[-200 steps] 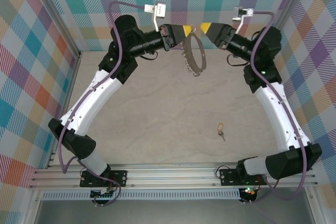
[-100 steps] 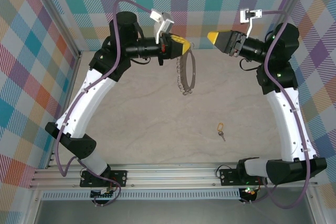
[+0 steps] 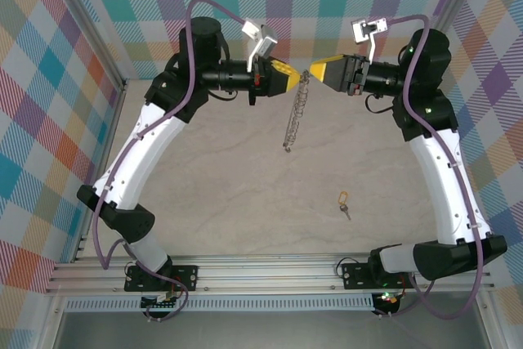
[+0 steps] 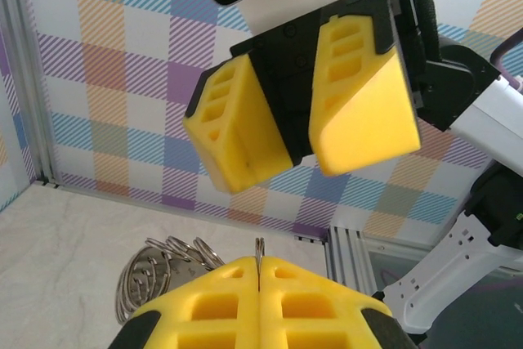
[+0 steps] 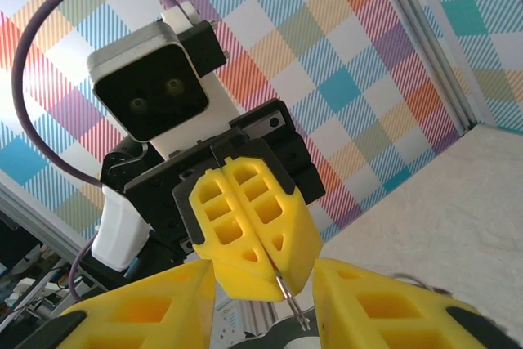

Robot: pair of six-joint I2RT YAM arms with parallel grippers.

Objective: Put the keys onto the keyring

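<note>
The keyring (image 3: 295, 112), a big grey ring rimmed with small loops, hangs edge-on over the back of the table. My left gripper (image 3: 292, 78) is shut on its top; a sliver of ring wire (image 4: 259, 249) pokes out between the closed yellow fingers, and the loops (image 4: 159, 263) dangle below. My right gripper (image 3: 315, 68) is open and faces the left one tip to tip. In the right wrist view its fingers (image 5: 384, 312) stand on either side of the left gripper's tips and the ring wire (image 5: 291, 298). The tiny gold-headed key (image 3: 344, 203) lies alone on the table.
The beige marbled tabletop (image 3: 221, 177) is walled by checked panels on the left, back and right. An aluminium rail (image 3: 270, 271) with both arm bases runs along the near edge. The key lies in front of the right arm's base.
The left gripper has turned the keyring so it now hangs edge-on rather than broadside. The right gripper has moved left until its open fingers meet the left gripper's tips. The key has stayed put.
</note>
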